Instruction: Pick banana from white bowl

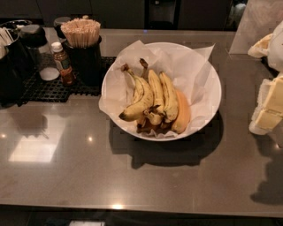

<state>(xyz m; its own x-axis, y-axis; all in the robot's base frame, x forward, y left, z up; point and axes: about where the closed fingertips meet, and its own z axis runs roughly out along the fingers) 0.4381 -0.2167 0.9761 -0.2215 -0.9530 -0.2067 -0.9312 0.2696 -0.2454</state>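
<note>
Nearest the camera: grey-brown counter (66,176), glossy, with light spots and a pale rectangular reflection at left. White bowl (215,95) sits mid-counter, casting a dark shadow toward the front. It is lined with crinkled white paper (194,59) whose corners stick out past the rim. Banana (142,102) lies in the left part of the bowl, on top of the pile: strongly curved, brownish tip pointing front-left, long thin stem running back to a dark cap. It touches the straighter bananas (162,90) just to its right. An orange-toned banana (182,112) lies against the right side of the pile, and dark stem ends cluster at the front. Gripper (269,106) is at the right edge of the view, a pale cream blocky form over the counter, right of the bowl and apart from it, holding nothing that can be seen; it is open. Farther back left, a black grid mat (48,90) carries a small brown bottle (63,63) with a white cap and an orange-and-green label, writing unreadable. Just beside it stands a black cup (86,59) packed with upright wooden stir sticks (81,32). Dark containers (15,62) stand at far left. No brand or text is legible anywhere. Dark cabinet fronts (119,13) close the back.
</note>
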